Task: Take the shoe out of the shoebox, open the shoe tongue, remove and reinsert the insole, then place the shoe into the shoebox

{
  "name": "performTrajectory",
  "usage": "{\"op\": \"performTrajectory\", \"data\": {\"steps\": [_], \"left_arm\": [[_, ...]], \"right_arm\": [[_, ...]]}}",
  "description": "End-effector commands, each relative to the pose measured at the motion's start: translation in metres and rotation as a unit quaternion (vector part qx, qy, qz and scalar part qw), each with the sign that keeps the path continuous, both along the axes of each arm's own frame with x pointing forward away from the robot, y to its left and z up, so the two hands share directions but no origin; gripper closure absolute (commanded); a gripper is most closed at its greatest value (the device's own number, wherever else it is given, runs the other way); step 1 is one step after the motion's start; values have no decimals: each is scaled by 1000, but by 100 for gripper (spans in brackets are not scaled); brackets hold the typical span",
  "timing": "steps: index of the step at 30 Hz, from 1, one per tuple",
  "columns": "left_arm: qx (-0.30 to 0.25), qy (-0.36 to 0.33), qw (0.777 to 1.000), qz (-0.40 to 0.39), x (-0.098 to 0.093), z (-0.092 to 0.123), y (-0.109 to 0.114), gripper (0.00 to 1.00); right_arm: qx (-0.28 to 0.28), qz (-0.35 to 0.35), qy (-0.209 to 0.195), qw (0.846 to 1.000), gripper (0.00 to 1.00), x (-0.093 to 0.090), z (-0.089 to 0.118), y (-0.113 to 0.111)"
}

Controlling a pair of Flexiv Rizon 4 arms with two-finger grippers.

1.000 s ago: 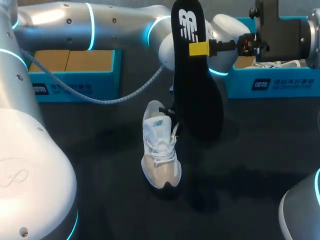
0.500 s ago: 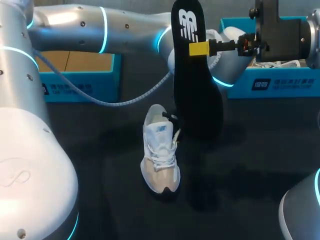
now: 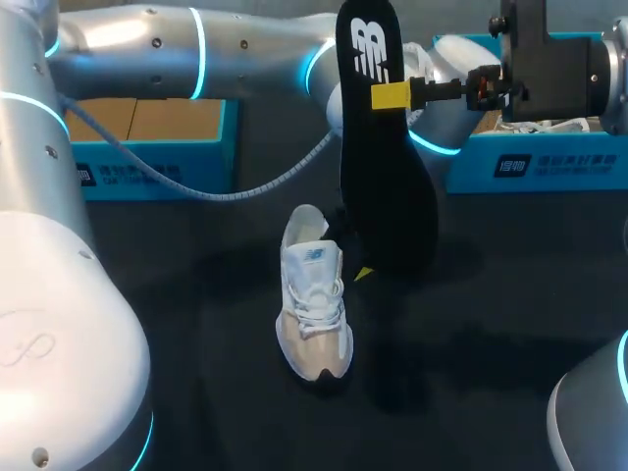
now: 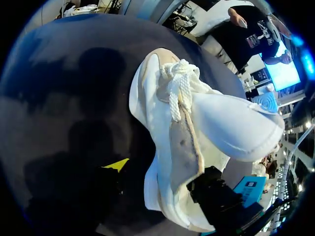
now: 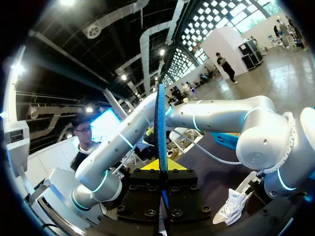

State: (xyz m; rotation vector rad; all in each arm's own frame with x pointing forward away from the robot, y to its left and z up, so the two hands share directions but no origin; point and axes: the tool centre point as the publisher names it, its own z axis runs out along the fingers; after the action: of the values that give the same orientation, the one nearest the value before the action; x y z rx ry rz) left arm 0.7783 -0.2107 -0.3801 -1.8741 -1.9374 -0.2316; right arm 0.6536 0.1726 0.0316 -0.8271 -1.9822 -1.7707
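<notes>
A white shoe (image 3: 314,299) lies on the dark table, toe toward me; in the left wrist view the shoe (image 4: 197,123) fills the space ahead of the fingers, laces up. My left gripper (image 3: 349,253) reaches past the middle to the shoe's heel, partly hidden behind the insole. It is open: its yellow fingertip (image 4: 117,163) stands clear of the shoe's side. My right gripper (image 3: 392,95) is shut on a black insole (image 3: 378,147), held upright above the shoe. Seen edge-on, the insole (image 5: 161,123) rises from the right gripper (image 5: 161,166).
An open blue shoebox (image 3: 147,157) stands at the back left behind my left arm. A second blue box (image 3: 535,167) with white contents stands at the back right under my right arm.
My left gripper has opened and let go of the shoe's heel end; its yellow tip now shows beside the shoe. The shoe settled slightly. The right gripper and insole stayed put.
</notes>
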Motion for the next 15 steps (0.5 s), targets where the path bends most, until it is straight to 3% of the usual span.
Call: {"op": "performTrajectory", "data": {"steps": [1, 10, 15], "left_arm": [[-53, -22, 998, 0, 5, 27, 10, 0], [-147, -49, 988, 9, 33, 61, 0, 0], [-152, -49, 987, 6, 35, 64, -1, 0]], "right_arm": [[-1, 0, 1, 1000, 100, 2, 0, 4], [-1, 0, 1, 1000, 100, 2, 0, 4], [-1, 0, 1, 1000, 100, 2, 0, 4]]}}
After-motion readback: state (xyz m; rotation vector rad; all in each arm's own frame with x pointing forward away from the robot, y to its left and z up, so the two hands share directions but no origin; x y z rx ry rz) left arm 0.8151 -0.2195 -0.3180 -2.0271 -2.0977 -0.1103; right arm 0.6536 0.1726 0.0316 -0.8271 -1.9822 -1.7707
